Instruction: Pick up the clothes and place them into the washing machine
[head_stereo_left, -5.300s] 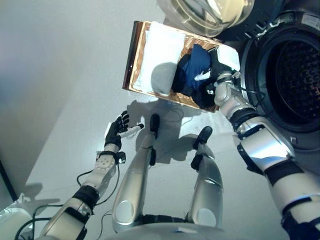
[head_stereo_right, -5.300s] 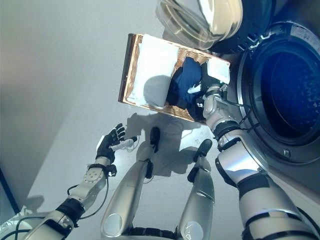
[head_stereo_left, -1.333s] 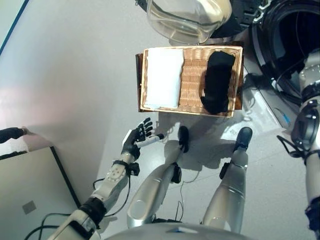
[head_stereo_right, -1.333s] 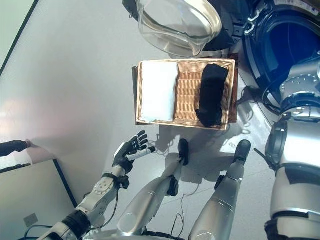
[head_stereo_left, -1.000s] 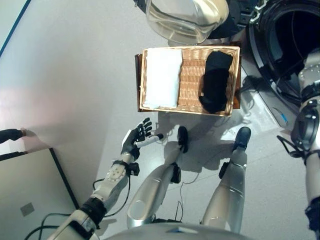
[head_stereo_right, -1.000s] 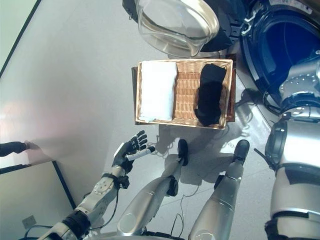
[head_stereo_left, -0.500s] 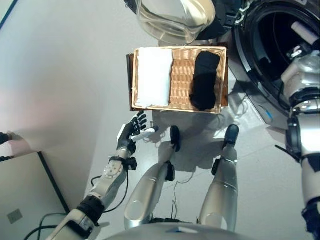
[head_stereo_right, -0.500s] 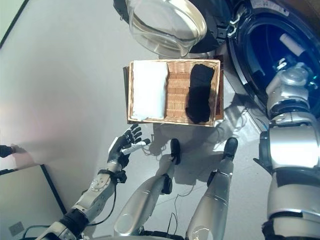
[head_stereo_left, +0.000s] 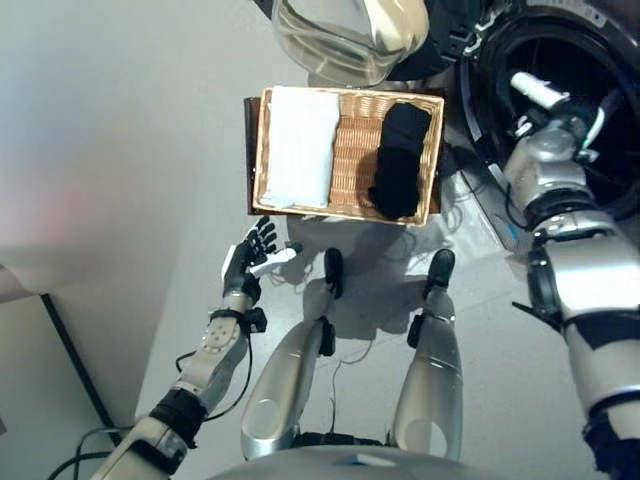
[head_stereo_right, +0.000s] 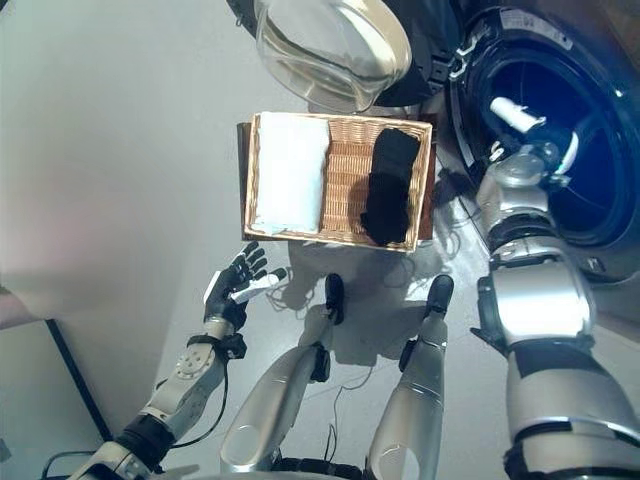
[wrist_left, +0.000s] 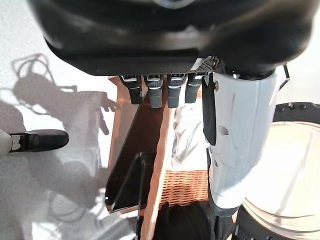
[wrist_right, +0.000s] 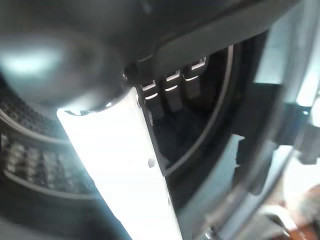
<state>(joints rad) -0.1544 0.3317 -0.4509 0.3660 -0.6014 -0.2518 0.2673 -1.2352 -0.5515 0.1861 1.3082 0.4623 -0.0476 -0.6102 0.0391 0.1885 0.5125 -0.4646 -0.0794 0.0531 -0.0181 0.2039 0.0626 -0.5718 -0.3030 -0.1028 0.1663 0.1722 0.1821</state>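
- The left hand (head_stereo_left: 248, 258) hangs over the grey floor (head_stereo_left: 120, 150), just in front of the basket; its fingers (wrist_left: 152, 92) are spread and straight, and it holds nothing.
- The wicker basket (head_stereo_left: 356, 160) stands on a small brown table in front of the robot, between the left hand and the washing machine.
- In the left part of the basket lies a white folded cloth (head_stereo_left: 300, 145) (it reaches the left rim).
- The middle strip of the basket shows bare wicker.
- In the right part of the basket lies a black garment (head_stereo_left: 400, 160), long and folded, against the right rim.
- Just behind the basket hangs the open washing machine door (head_stereo_left: 345, 35), with a round clear glass bowl.
- The washing machine (head_stereo_right: 600, 150) stands to the right of the basket, and its round opening shows the dark drum.
- The right hand (head_stereo_left: 545, 100) is at the mouth of the drum, with the white thumb pointing inwards (the right wrist view shows straight fingers (wrist_right: 172, 92) and no cloth in them).
- I cannot tell whether some clothes lie inside the drum, because it is too dark there.
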